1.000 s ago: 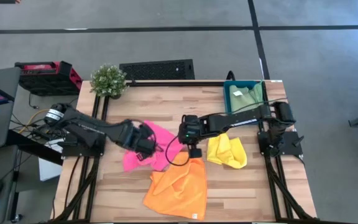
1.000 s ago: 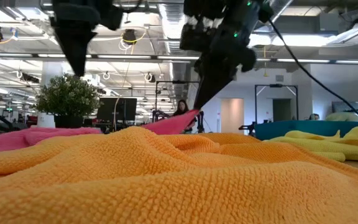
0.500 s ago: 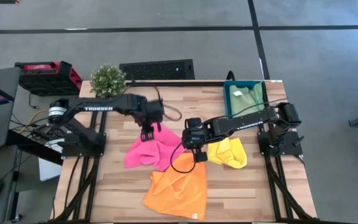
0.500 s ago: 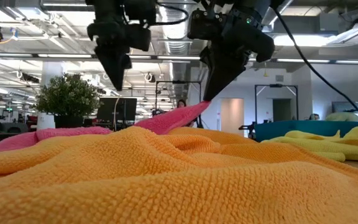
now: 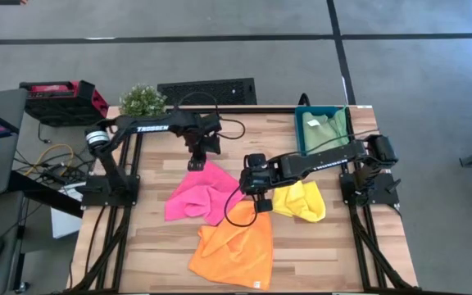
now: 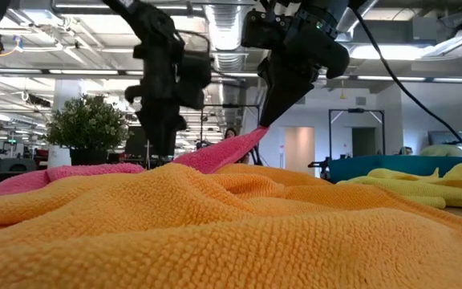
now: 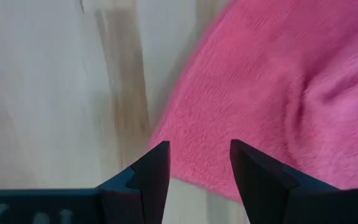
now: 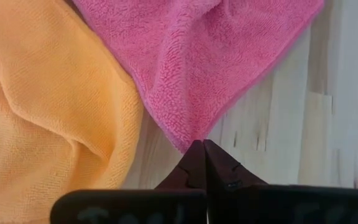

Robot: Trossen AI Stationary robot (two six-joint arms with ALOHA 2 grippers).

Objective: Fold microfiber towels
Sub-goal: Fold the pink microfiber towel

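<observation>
The hot pink towel (image 5: pixel 197 195) lies rumpled on the table's middle. My right gripper (image 8: pixel 201 148) is shut on its right corner, above the table's middle (image 5: pixel 259 201). My left gripper (image 7: pixel 197 146) is open and points down over the pink towel's far corner (image 5: pixel 195 164), one finger on either side of the edge (image 7: pixel 166 134). The orange towel (image 5: pixel 236 246) lies bunched at the near edge, partly under the pink one. The yellow towel (image 5: pixel 299 201) lies crumpled to the right. The sage green towel (image 5: pixel 323 127) lies in the teal bin. My right gripper pinches the pink towel's pointed right corner (image 8: pixel 188 140) between its two fingertips. The fingers come steeply from above. The corner is lifted off the table (image 6: pixel 255 136), and the cloth slopes from it down to the rest of the towel, which lies on the wood.
The teal bin (image 5: pixel 301 115) stands at the far right corner. A potted plant (image 5: pixel 143 100) stands at the far left corner. A black cable loops from my right wrist over the orange towel (image 5: pixel 238 215). Bare wood shows at the near left (image 5: pixel 150 246).
My left gripper has swung from over the pink towel's near left part toward the table's far edge, turning about and coming down, and now stands over the towel's far corner. My right gripper has raised the held pink corner a little.
</observation>
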